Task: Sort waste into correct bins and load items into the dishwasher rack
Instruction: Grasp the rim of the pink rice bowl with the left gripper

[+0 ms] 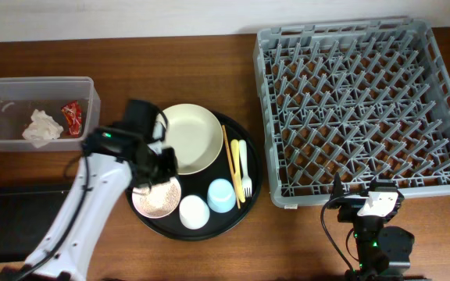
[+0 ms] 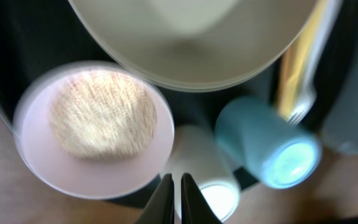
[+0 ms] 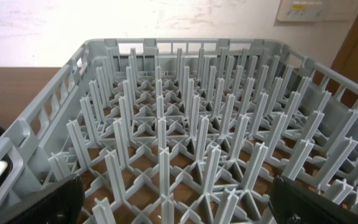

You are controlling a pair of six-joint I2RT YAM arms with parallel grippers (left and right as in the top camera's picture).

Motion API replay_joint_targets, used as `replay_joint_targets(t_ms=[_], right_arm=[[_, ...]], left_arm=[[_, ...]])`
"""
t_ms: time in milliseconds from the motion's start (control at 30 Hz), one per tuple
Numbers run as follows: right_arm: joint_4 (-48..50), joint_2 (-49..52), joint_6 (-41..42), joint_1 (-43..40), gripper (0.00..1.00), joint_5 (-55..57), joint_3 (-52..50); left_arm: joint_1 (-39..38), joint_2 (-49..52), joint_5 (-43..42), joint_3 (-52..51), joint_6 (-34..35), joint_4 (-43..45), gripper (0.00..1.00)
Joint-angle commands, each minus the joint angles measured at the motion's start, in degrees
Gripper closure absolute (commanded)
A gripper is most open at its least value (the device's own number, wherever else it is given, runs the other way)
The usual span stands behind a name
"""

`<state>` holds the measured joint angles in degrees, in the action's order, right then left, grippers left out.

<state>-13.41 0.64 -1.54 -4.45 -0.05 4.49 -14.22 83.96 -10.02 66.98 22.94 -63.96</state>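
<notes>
My left gripper (image 2: 176,194) is shut and empty, hovering over the gap between the small pink bowl (image 2: 36,155) and the white cup (image 2: 213,190); it also shows in the overhead view (image 1: 159,166). The pink bowl (image 1: 157,200) holds rice-like grains (image 2: 101,112). The light-blue cup (image 1: 221,195), cream bowl (image 1: 190,138), orange sticks (image 1: 230,160) and cream fork (image 1: 244,168) lie on the round black tray (image 1: 244,204). The paper wad (image 1: 44,127) and red wrapper (image 1: 72,117) are in the clear tub (image 1: 37,84). My right gripper (image 3: 179,205) is open at the dishwasher rack's (image 1: 366,109) near edge.
The shallow black rectangular tray (image 1: 6,222) lies at the front left, partly under my left arm. The rack (image 3: 185,124) fills the right wrist view, its upright pegs bare. The right arm's base (image 1: 377,242) stands at the table's front edge, right.
</notes>
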Motion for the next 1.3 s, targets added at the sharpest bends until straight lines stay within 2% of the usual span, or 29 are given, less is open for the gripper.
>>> replay_joint_targets(t_ms=[0,100,200,367,533,567,600,767,833,900,967,1000,1033,1067,1267], right_arm=[[-0.2,-0.3,0.1,0.3,0.02,0.3,-0.4],[-0.2,-0.3,0.1,0.3,0.02,0.3,-0.4],[-0.2,-0.3,0.0,0.3,0.02,0.3,-0.4],[-0.2,-0.3,0.1,0.3,0.02,0.3,-0.4],[-0.2,-0.3,0.1,0.3,0.02,0.3,-0.4],[-0.2,-0.3,0.0,0.3,0.02,0.3,-0.4],[-0.2,-0.3,0.1,0.3,0.02,0.3,-0.4],[-0.2,-0.3,0.1,0.3,0.02,0.3,-0.4],[-0.2,-0.3,0.1,0.3,0.02,0.3,-0.4],[-0.2,-0.3,0.1,0.3,0.02,0.3,-0.4],[-0.2,-0.3,0.0,0.3,0.02,0.3,-0.4],[-0.2,-0.3,0.1,0.3,0.02,0.3,-0.4],[-0.2,-0.3,0.1,0.3,0.02,0.3,-0.4],[-0.2,-0.3,0.1,0.3,0.02,0.3,-0.4],[-0.2,-0.3,0.1,0.3,0.02,0.3,-0.4]], left_arm=[[-2.0,-0.1,0.8,-7.5,3.4,5.1,0.94],[-2.6,-0.1,1.2,-9.2,4.9,10.5,0.94],[-2.6,0.4,6.5,-9.2,8.1,12.5,0.94],[-2.6,5.4,6.8,-9.1,9.4,17.4,0.92],[-2.7,6.5,6.8,-9.1,9.5,17.7,0.92],[-2.8,7.1,6.8,-9.1,9.6,18.0,0.85],[-2.9,7.2,6.8,-9.0,9.6,18.5,0.83],[-3.4,7.2,7.4,6.1,9.6,3.8,0.8],[-6.1,7.4,10.2,6.2,10.1,2.1,0.8],[-10.7,8.7,11.8,6.2,10.5,3.5,0.74],[-11.3,11.2,11.7,6.2,10.5,3.6,0.64],[-11.2,13.0,11.7,6.2,10.5,3.3,0.62],[-11.2,14.9,11.7,6.2,10.5,3.3,0.62],[-11.2,16.7,11.8,6.2,10.5,3.3,0.67],[-8.7,18.2,15.8,6.2,11.0,0.2,0.67]])
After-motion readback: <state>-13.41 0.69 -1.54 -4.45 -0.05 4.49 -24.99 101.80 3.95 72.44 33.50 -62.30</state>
